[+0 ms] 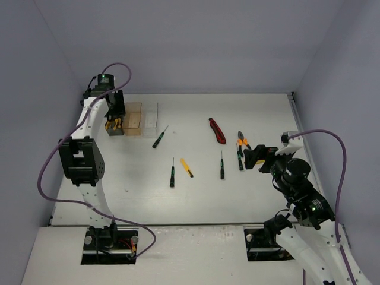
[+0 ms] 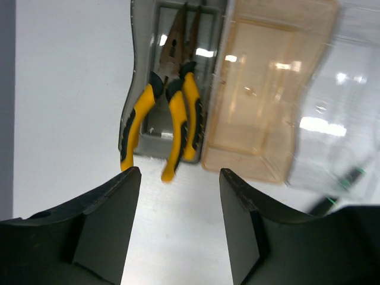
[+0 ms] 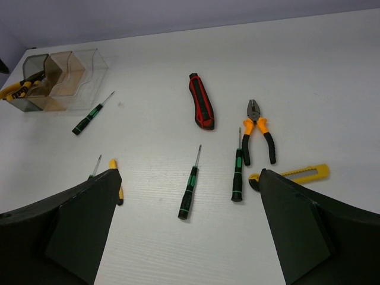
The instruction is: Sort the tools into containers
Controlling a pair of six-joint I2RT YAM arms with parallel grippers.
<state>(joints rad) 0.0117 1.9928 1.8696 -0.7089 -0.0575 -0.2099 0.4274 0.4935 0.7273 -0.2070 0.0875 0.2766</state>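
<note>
My left gripper (image 2: 180,228) is open and empty, hovering just in front of the smoky grey bin (image 2: 134,71), which holds two yellow-handled pliers (image 2: 178,119). The amber bin (image 2: 267,89) and the clear bin (image 2: 347,124) stand beside it, both empty. My right gripper (image 3: 187,234) is open and empty above the loose tools: a green-black screwdriver (image 3: 190,193), a second one (image 3: 237,172), orange-handled pliers (image 3: 259,133), a red utility knife (image 3: 202,102), a yellow utility knife (image 3: 300,174) and a yellow-handled tool (image 3: 117,181).
Two more screwdrivers lie toward the bins, one near the clear bin (image 1: 159,138) and one mid-table (image 1: 172,173). The bins (image 1: 133,119) stand at the far left by the wall. Walls enclose the table on three sides.
</note>
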